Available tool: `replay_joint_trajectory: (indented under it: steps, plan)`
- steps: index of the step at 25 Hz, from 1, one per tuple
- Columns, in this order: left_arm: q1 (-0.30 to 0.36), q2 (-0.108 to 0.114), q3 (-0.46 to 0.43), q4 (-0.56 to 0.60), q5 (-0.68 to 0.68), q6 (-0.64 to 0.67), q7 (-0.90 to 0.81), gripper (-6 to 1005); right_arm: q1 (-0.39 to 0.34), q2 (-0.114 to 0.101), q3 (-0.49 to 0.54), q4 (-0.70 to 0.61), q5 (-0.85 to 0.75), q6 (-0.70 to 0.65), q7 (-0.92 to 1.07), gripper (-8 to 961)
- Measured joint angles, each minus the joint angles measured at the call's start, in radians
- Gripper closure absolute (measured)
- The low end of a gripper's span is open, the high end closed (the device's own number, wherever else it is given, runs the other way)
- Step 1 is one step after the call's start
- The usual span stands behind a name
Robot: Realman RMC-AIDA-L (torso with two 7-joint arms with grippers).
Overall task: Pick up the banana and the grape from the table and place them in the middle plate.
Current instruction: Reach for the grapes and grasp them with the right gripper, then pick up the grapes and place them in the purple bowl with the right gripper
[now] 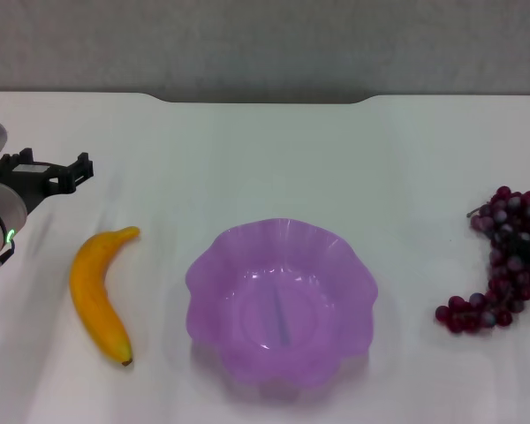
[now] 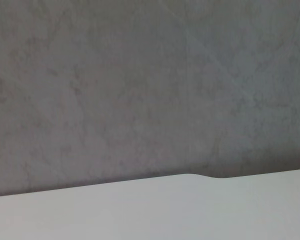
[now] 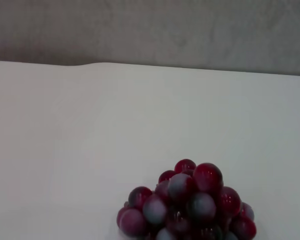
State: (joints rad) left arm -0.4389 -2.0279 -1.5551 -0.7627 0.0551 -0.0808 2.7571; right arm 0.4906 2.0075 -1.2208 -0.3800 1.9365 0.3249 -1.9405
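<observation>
The banana [image 1: 97,296] lies on the white table [image 1: 274,159] at the left, its tips pointing right. The purple scalloped middle plate [image 1: 214,258] stands in the middle near the front edge and holds nothing. The grape bunch [image 1: 503,265] lies at the far right of the table. It also shows in the right wrist view [image 3: 190,205], close to the camera. My left gripper [image 1: 79,170] is at the far left, behind the banana and apart from it. My right gripper shows at the right edge of the head view, by the grapes.
The table's far edge has a notch [image 1: 265,99] with a grey wall behind it. The left wrist view shows only the table edge [image 2: 190,200] and the wall.
</observation>
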Motion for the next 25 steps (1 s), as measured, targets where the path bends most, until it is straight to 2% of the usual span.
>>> replay_joint_trajectory:
  steps: [14,25]
  plan:
    - [0.002,-0.001,0.001,-0.001,0.0,0.003,-0.001,178,0.003,-0.001,0.013,-0.01,0.01,-0.05,-0.025,88]
    - [0.001,-0.002,0.001,-0.002,-0.002,0.003,-0.002,180,0.006,0.0,0.012,-0.01,0.007,-0.052,-0.025,166]
